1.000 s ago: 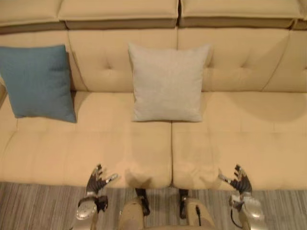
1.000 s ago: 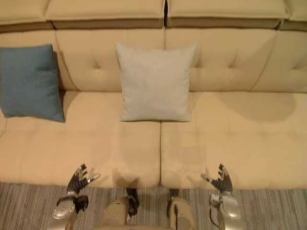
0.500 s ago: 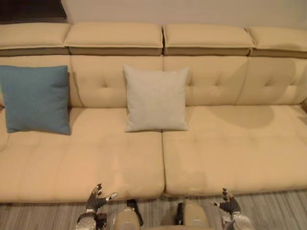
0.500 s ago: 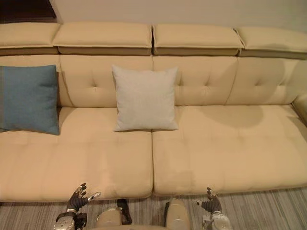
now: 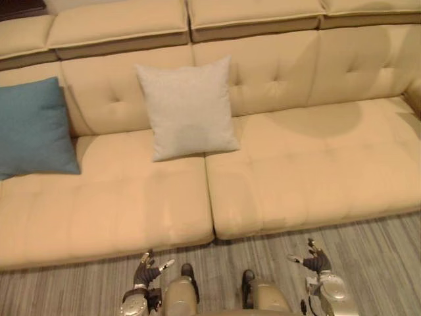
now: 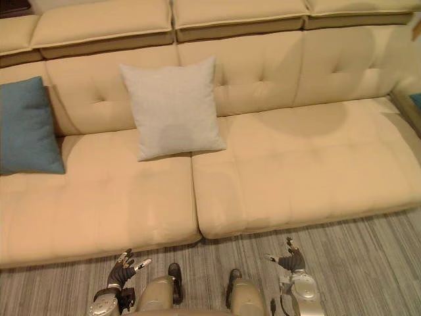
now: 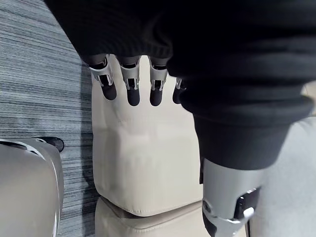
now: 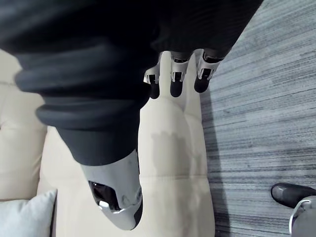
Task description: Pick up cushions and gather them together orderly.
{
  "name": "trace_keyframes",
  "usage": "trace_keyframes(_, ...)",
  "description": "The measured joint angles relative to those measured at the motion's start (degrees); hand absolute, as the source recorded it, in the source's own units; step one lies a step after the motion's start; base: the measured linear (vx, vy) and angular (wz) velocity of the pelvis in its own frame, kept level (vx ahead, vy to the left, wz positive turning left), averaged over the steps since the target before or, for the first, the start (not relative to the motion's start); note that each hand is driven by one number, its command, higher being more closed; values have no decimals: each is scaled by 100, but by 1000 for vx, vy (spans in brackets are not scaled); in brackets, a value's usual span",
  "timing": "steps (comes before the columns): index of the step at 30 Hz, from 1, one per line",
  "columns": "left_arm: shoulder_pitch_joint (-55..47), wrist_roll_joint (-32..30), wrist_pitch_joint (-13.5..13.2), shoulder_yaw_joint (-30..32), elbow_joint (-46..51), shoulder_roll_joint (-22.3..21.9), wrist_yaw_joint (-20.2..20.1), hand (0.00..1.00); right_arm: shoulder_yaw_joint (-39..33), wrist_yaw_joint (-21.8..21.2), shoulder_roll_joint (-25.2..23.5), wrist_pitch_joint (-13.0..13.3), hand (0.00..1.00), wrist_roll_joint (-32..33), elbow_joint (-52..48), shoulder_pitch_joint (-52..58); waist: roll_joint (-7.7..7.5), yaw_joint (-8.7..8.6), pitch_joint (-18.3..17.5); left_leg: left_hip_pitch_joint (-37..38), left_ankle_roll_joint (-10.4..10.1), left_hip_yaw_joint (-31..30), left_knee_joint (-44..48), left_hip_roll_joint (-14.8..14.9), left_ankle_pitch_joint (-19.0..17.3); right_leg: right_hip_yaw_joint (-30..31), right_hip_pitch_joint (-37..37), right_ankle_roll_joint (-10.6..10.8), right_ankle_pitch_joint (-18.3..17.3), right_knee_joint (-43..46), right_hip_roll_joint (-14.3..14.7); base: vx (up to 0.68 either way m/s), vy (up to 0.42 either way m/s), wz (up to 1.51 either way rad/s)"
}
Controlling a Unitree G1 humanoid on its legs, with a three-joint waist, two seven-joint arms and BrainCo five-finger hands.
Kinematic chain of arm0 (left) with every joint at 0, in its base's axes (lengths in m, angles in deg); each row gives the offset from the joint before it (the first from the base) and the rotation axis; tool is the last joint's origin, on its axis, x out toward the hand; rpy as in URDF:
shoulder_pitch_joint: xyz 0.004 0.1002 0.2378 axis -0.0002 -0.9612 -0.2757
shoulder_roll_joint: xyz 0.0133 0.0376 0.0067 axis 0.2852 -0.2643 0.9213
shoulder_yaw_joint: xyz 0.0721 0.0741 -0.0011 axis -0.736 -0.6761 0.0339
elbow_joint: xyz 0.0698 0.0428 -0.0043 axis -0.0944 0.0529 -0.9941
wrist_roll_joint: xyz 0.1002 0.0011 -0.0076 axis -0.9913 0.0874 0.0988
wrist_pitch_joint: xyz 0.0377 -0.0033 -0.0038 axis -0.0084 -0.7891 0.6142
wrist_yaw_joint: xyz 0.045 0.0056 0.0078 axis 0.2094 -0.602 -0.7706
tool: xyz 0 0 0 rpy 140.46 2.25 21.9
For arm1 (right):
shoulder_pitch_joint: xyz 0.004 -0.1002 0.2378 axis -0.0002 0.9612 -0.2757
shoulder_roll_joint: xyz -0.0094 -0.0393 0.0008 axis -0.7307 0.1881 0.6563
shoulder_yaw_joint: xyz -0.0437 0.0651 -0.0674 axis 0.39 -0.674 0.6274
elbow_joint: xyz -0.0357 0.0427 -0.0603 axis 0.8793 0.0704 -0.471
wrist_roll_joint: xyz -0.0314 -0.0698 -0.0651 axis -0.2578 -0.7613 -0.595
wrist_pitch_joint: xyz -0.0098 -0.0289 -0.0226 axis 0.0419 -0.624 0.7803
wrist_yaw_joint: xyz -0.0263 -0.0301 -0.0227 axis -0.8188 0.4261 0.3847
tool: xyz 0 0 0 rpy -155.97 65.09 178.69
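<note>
Nearest, left hand (image 5: 148, 269) and right hand (image 5: 315, 261) are held low over striped grey carpet (image 5: 375, 247), fingers loosely spread, nothing grasped; across the beige leather sofa (image 5: 309, 164) seat, pale grey square fabric cushion (image 5: 186, 108) is propped upright, nearer the left hand, teal-blue square fabric cushion (image 5: 33, 128) set farther leftward.

The beige sofa (image 5: 296, 171) before me stands on a grey striped carpet (image 5: 381, 243) and carries two cushions. The light grey cushion (image 5: 186, 108) leans upright on the backrest, across the seat seam. The blue cushion (image 5: 33, 128) leans on the backrest at my far left, well apart from it.
</note>
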Motion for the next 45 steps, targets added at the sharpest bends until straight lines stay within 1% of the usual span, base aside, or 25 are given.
trace_keyframes(6,239,43,-1,-52,63,28,25,0,-31,9,-50,-6,0,-5,-288,179,-23,-117,-12,205,68,506,-349,-187,-128,717,-14,299,616,-742,-2,-85,131,-61)
trace_keyframes(11,274,31,3,-50,284,131,30,0,51,9,-214,6,0,-3,-693,155,-27,-258,19,248,164,1280,40,-10,-480,1316,-301,320,1188,-1069,280,-10,87,-127)
trace_keyframes(12,260,20,3,-26,332,171,62,0,146,20,-244,5,0,0,-685,39,-14,-253,25,316,249,1843,73,230,-514,702,-392,-2,1654,-1417,374,-34,-2,-240)
trace_keyframes(13,339,13,6,-36,341,207,75,0,160,19,-259,-3,0,-1,-678,-77,-57,-268,95,483,284,2410,62,327,-545,-345,-437,-458,1390,-1362,256,-17,-46,-209)
trace_keyframes(14,369,13,16,-38,335,215,76,0,155,20,-244,-2,0,-1,-661,-103,-44,-277,138,548,291,2526,59,347,-553,-589,-451,-549,1333,-1332,200,-2,-50,-171)
trace_keyframes(15,403,12,27,-57,344,211,104,0,144,27,-185,-13,0,-2,-544,-178,27,-351,209,837,247,2988,10,388,-594,-1842,-403,-882,1066,-1146,-144,35,5,-130)
trace_keyframes(16,403,12,27,-62,346,203,112,0,149,33,-162,-15,0,-2,-517,-226,67,-349,222,970,198,3211,14,438,-647,-2387,-336,-1023,964,-1086,-280,61,11,-225)
trace_keyframes(17,379,13,26,-61,348,206,120,0,208,45,-146,-14,0,-4,-435,-371,151,-314,209,1276,75,3770,31,566,-748,-3437,-179,-1080,850,-942,-499,96,-34,-247)
trace_keyframes(18,350,12,28,-80,338,237,120,0,260,50,-147,-15,0,-6,-414,-470,153,-304,204,1510,-13,4199,41,589,-801,-3872,-138,-1046,833,-802,-599,98,-79,-248)
trace_keyframes(21,512,11,41,-225,338,339,115,0,258,63,-109,-13,0,-7,-420,-515,218,-343,208,1732,-222,4293,884,1017,-926,-3241,-336,-844,689,-443,-275,201,-206,-211)
trace_keyframes(22,560,8,38,-227,337,332,115,0,301,68,-84,-13,0,-7,-421,-504,250,-296,209,1679,-60,4052,2056,1513,-812,-2766,-297,-836,622,-360,58,243,-144,-225)
trace_keyframes(23,557,9,36,-247,304,312,113,0,399,106,-38,-7,0,-7,-429,-519,338,-199,240,1469,676,3470,3027,1850,-383,-2355,-165,-1000,498,-368,359,293,-99,-263)
trace_keyframes(24,544,14,34,-362,286,287,115,0,510,142,-24,-6,0,-8,-431,-568,387,-166,251,1165,997,2706,3690,1876,54,-1957,-59,-1116,423,-382,528,204,-33,-210)
trace_keyframes(25,539,14,28,-433,291,252,113,0,555,161,-6,-9,0,-7,-422,-593,419,-166,260,907,791,2146,4021,1724,-113,-1755,-10,-1150,400,-383,621,244,93,-204)
trace_keyframes(26,542,31,17,-515,312,178,121,0,647,202,51,-18,0,-10,-397,-648,408,-156,274,353,460,1183,4359,1190,-540,-1323,118,-1192,375,-437,694,264,136,-190)
trace_keyframes(28,534,62,11,-519,326,91,140,0,669,253,49,-20,0,-11,-363,-640,366,-4,296,-69,414,551,4068,593,-852,-844,390,-1151,349,-577,701,313,162,-170)
trace_keyframes(31,386,262,-16,-511,504,102,279,0,859,290,87,-24,0,-13,-342,-670,349,155,340,-691,409,8,2752,7,-855,-382,884,-965,240,-870,598,305,196,-104)
trace_keyframes(34,360,422,-25,-502,627,63,352,0,835,341,98,-18,0,-3,-111,-719,452,290,312,-892,-143,242,367,-347,-314,-150,1293,-632,40,-1191,438,450,304,-42)
trace_keyframes(35,336,424,-29,-431,693,46,381,0,836,395,65,-24,0,-1,18,-730,461,472,260,-778,356,618,60,-314,347,7,1478,-410,-197,-1181,366,920,506,-34)
trace_keyframes(36,216,420,-27,-336,787,40,389,0,851,391,-22,-24,0,-3,43,-718,137,467,143,-822,923,853,445,-545,59,-38,1483,180,-529,-736,33,1021,511,-15)
trace_keyframes(40,153,414,4,-428,772,-7,376,0,586,383,-177,-36,0,-12,159,-620,49,392,108,-6,1367,860,762,-910,-562,-99,870,1431,-372,2282,-424,651,269,29)
trace_keyframes(41,136,414,0,-421,779,19,378,0,592,376,-194,-35,0,-13,215,-612,30,400,98,271,1410,827,629,-988,-601,-205,718,1394,-377,2852,-535,640,157,32)
trace_keyframes(42,109,414,1,-422,777,40,386,0,577,375,-186,-28,0,-14,299,-619,78,369,96,733,1409,631,262,-1078,-697,-764,527,1058,-467,3279,-742,616,141,19)
trace_keyframes(43,113,414,6,-422,759,82,389,0,520,372,-205,-21,0,-9,360,-624,124,330,91,1085,1390,496,-90,-1112,-792,-1298,298,633,-663,3284,-900,506,109,13)
trace_keyframes(45,123,414,14,-455,715,166,384,0,385,369,-229,-24,0,-4,376,-613,170,276,101,1457,1342,396,-444,-1138,-819,-1687,-192,349,-819,2734,-910,378,50,15)
